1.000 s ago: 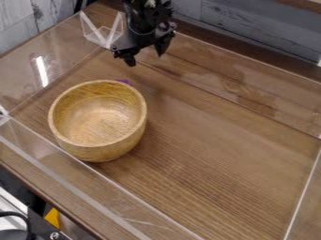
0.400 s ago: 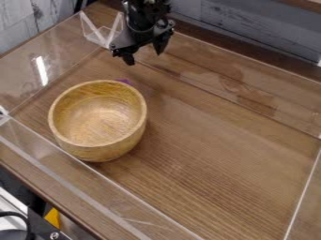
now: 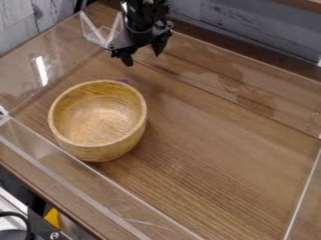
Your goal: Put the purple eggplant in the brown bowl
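The brown bowl (image 3: 98,119) is a round, thick-walled, light wooden bowl standing empty at the left of the wooden table. Just behind its far rim a small sliver of the purple eggplant (image 3: 127,82) shows; the bowl hides the rest of it. My black gripper (image 3: 143,53) hangs above the table at the back, beyond the bowl and the eggplant, touching neither. It points down, open, with nothing between its fingers.
Low clear plastic walls (image 3: 75,183) fence the wooden table (image 3: 213,141) on all sides. A clear plastic stand (image 3: 96,33) sits at the back left beside the gripper. A grey plank wall (image 3: 257,23) runs behind.
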`<state>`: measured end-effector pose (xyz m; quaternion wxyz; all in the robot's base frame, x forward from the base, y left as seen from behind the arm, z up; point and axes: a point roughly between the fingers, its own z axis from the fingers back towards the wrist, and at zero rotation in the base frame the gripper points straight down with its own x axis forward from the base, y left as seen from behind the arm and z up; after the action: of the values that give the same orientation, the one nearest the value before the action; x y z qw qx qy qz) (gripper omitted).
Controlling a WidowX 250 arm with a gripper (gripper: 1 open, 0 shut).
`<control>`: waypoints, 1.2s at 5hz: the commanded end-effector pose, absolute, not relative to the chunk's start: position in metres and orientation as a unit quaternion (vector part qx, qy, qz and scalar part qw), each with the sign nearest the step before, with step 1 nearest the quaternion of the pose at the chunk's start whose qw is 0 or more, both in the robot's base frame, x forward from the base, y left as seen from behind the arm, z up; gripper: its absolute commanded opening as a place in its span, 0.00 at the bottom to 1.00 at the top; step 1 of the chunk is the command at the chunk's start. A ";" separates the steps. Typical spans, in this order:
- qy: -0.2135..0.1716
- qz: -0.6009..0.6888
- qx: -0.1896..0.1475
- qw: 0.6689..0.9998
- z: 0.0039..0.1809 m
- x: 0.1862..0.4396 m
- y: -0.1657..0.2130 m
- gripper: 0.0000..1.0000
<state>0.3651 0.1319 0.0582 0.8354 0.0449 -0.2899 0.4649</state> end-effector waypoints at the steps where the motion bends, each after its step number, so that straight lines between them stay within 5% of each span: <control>1: -0.316 0.469 0.040 0.824 0.077 0.373 0.139 1.00; 6: -0.312 0.477 0.046 0.820 0.076 0.374 0.145 1.00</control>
<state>0.3668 0.1379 0.0576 0.8317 0.0500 -0.2868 0.4728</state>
